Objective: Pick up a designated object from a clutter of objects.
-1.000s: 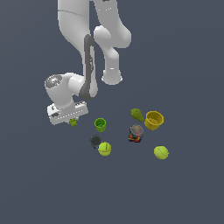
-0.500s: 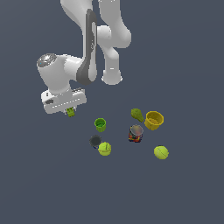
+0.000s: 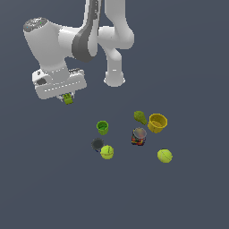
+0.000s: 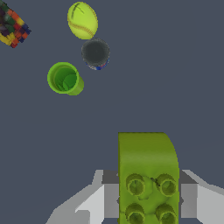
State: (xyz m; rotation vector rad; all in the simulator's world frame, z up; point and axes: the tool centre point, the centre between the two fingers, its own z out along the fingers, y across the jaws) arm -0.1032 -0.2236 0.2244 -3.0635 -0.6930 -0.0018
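The designated object, a small green studded block, hangs in the air with my gripper shut on it. It sits well above the floor, toward the exterior view's left of the clutter. In the wrist view the grey fingers press on both sides of the block. Below lies the clutter: a green cup, a dark grey disc and a yellow-green ball.
Further to the exterior view's right lie a green pear shape, a yellow bowl, a dark can and a second yellow-green ball. The arm's white base stands behind.
The gripper has risen steadily, carrying the green block up off the floor. The rest of the clutter has not moved.
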